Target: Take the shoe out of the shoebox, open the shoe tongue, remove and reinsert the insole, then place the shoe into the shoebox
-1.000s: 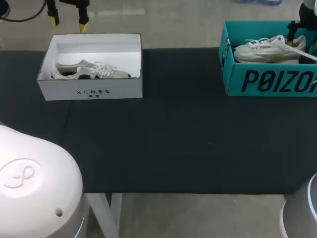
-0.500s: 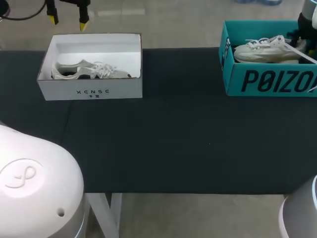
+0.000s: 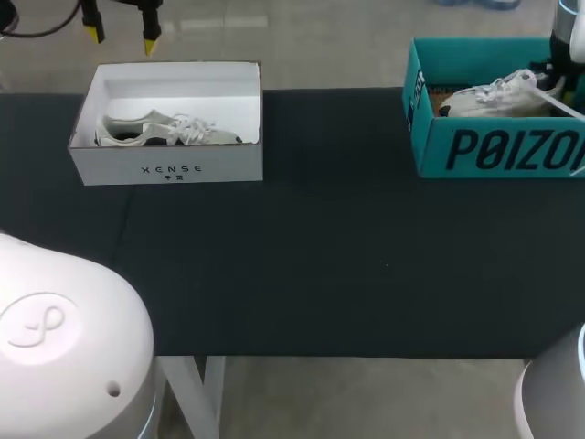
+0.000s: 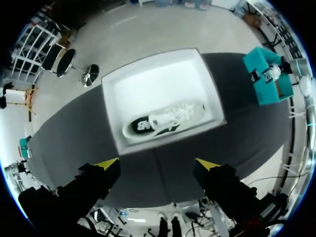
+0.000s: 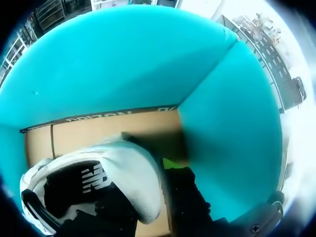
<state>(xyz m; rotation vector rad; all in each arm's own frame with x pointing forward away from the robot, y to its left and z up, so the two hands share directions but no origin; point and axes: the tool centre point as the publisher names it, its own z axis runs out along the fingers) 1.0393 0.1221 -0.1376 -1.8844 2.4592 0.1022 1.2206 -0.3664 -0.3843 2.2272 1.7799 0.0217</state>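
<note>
Pinching the shoe (image 5: 133, 182) inside the teal shoebox (image 5: 123, 64), right jaws, grip visible only from the wrist, left jaws spread

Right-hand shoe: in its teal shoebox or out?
In. The head view shows the shoe low between the walls of the teal shoebox; the right wrist view shows teal walls and cardboard floor around it.

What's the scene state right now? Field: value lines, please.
table: dark top
white shoebox: left side, open, grey shoe lying inside
teal shoebox: right side, open, white shoe inside
left claw: open, empty, hovering at the white shoebox's far side
right arm: reaching into the teal shoebox at the white shoe's heel; grasp cannot be told
</note>
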